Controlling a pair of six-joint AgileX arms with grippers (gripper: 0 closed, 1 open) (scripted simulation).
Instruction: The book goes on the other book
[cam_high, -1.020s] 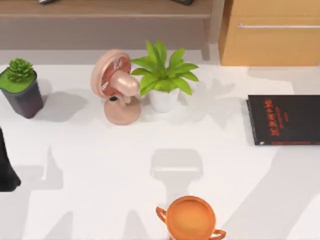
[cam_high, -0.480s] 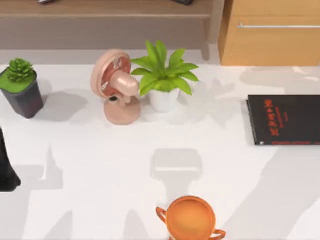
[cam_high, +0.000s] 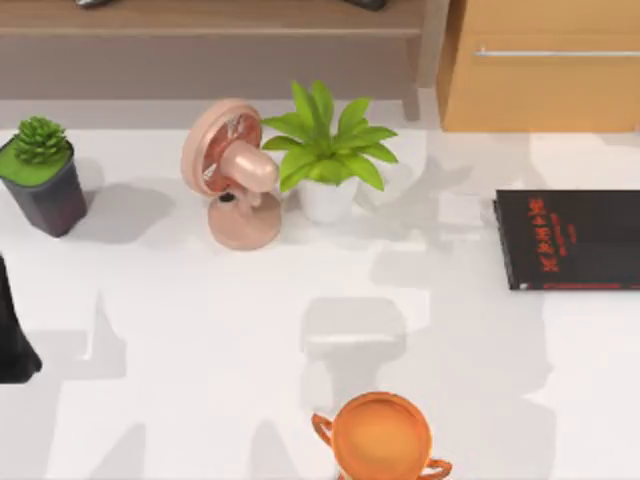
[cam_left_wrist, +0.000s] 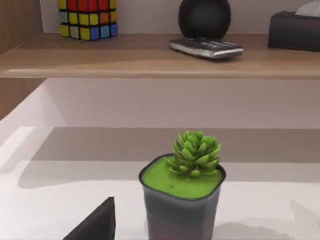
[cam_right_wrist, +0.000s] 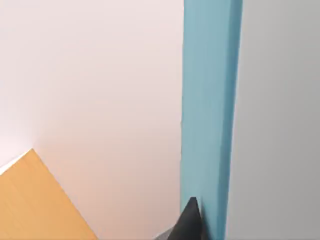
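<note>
Teal-blue book (cam_right_wrist: 210, 115): seen in the right wrist view as a plain teal band running up the frame, close to the camera, with a dark fingertip (cam_right_wrist: 189, 222) of the right pincer touching its lower end; no writing on the visible face.
Right pincer: pressed to the teal-blue book (how wide it stands I cannot tell).
Black book (cam_high: 570, 239): lies flat at the tabletop's right edge, red lettering on its cover too small to read, a red line along its near edge.
Tabletop (cam_high: 200, 330): white, shadowed.
Leafy plant (cam_high: 328, 155): white pot, centre back, just beside the pink fan (cam_high: 232, 175).
Orange cup (cam_high: 381, 436): near edge, centre.
Succulent (cam_high: 40, 170): dark pot, far left.
Left arm (cam_high: 14, 335): parked at the left edge; pincer state I cannot tell.
Shelf (cam_left_wrist: 150, 55): carries a colour cube (cam_left_wrist: 87, 19) and a small black book.
</note>
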